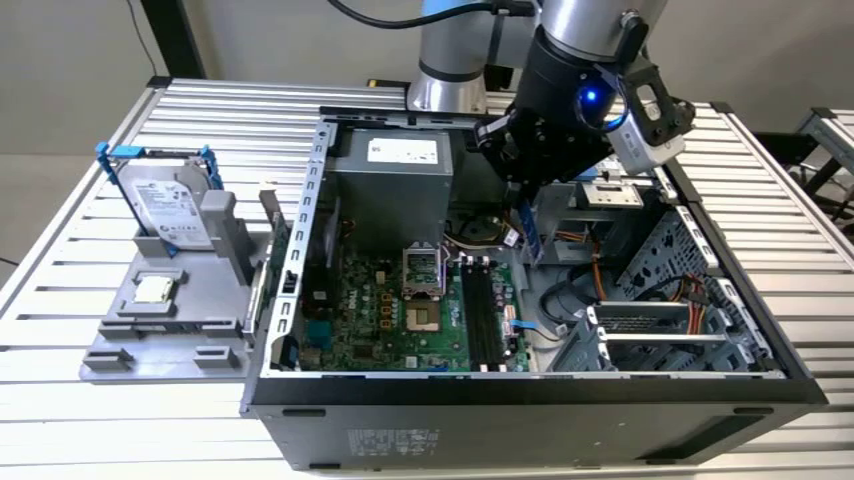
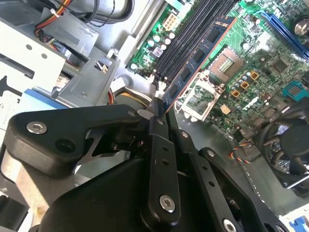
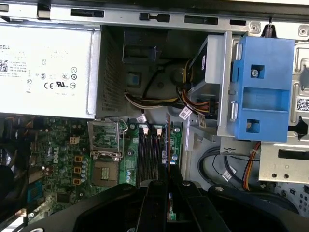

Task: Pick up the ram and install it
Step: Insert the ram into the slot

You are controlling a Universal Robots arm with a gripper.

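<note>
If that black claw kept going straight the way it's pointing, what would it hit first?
Probably the black memory slots on the motherboard. The gripper points down toward them, and the ram it grips would touch them before the gripper itself; depth is unclear.

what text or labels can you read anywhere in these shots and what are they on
No text reads clearly enough to quote.
Label on the power supply: print too small to read.
Label on the hard drive: too small to read.
Sticker on the case front: too small to read.
Chips on the ram: no legible print.
</note>
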